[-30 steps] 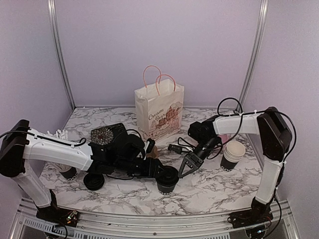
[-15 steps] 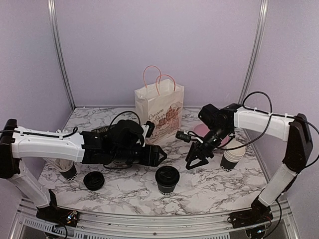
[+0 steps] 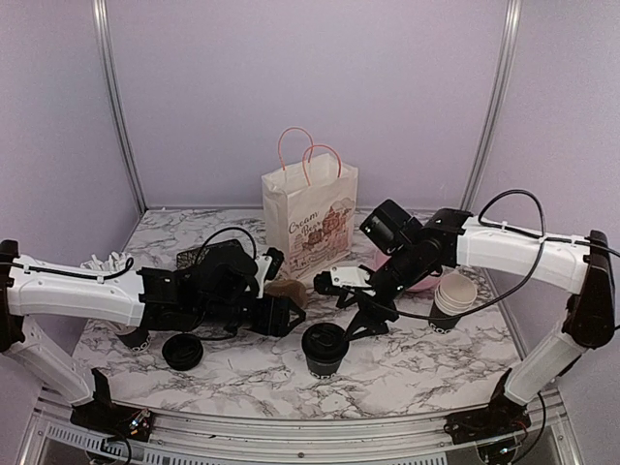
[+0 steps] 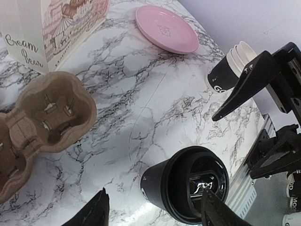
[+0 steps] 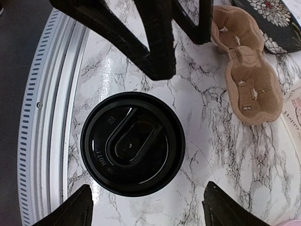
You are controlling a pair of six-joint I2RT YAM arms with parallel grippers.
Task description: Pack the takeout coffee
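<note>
Here, a lidded black takeout coffee cup stands upright near the front edge of the marble table, between the two arms. The right gripper is poised over it, fingers spread wide either side of the round lid and grasping nothing. The left gripper, likewise spread and empty, faces the cup from the other side. Near it lies a brown pulp cup carrier, in front of the white paper bag. A stack of open cups stands at right, a loose lid at left.
</note>
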